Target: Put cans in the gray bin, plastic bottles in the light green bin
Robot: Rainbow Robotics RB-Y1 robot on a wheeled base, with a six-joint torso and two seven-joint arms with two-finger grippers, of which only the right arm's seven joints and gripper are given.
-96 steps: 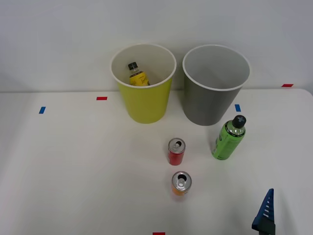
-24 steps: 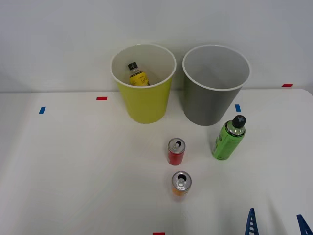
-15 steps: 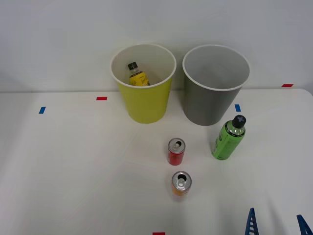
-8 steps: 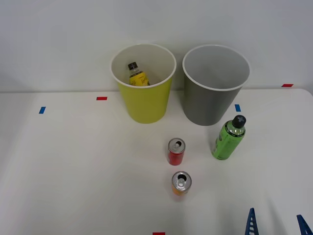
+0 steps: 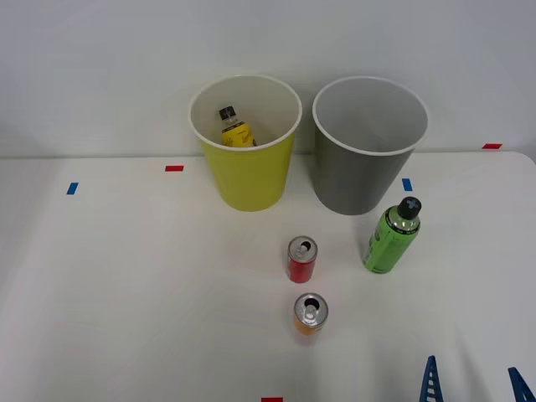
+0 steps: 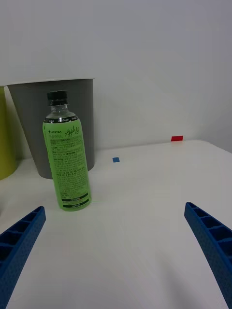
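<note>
A bright green plastic bottle [image 5: 391, 236] [image 6: 67, 152] with a black cap stands upright in front of the gray bin [image 5: 369, 144] [image 6: 55, 125]. The yellow-label bottle [image 5: 234, 127] lies inside the light green bin [image 5: 245, 142], whose edge [image 6: 6, 137] shows in the wrist view. The red can [image 5: 301, 259] stands mid-table, the orange can [image 5: 310, 313] just nearer to me. My right gripper [image 5: 473, 385] [image 6: 116, 253] is open at the table's near right corner, empty, well short of the green bottle.
Small red tape marks [image 5: 173, 168] [image 5: 492, 146] [image 5: 271, 399] and blue tape marks [image 5: 72, 188] [image 5: 407, 184] lie flat on the white table [image 5: 126, 285]. A plain white wall stands behind the bins.
Since the oldest frame my gripper has turned, going from one blue finger showing to two spread tips. Over the last 1.6 seconds nothing has moved.
</note>
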